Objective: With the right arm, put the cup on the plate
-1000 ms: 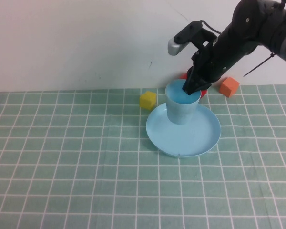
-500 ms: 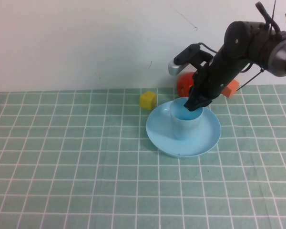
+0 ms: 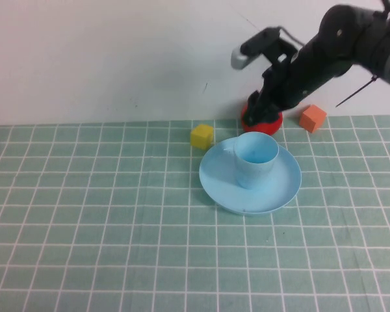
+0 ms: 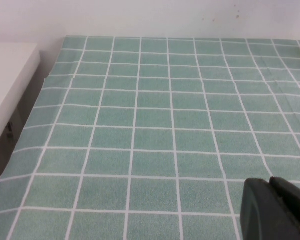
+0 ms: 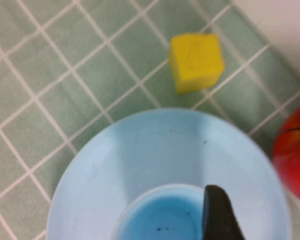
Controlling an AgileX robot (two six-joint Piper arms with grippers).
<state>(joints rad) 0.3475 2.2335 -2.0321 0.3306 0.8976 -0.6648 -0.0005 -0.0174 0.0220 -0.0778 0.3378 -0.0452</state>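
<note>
Standing cup (image 3: 255, 158): upright on the plate (image 3: 221, 185), free of my grip.
Right claw (image 3: 255, 117): raised above and behind the cup, apart from it; fingers (image 5: 217, 215) spread wide, holding nothing.
Left claw (image 4: 275, 210): low over bare green checked surface (image 3: 104, 214); it is closed.
Behind plate: yellow cube (image 3: 202, 136), orange cube (image 3: 312, 117), a red fruit (image 3: 265, 121), probably an apple.
</note>
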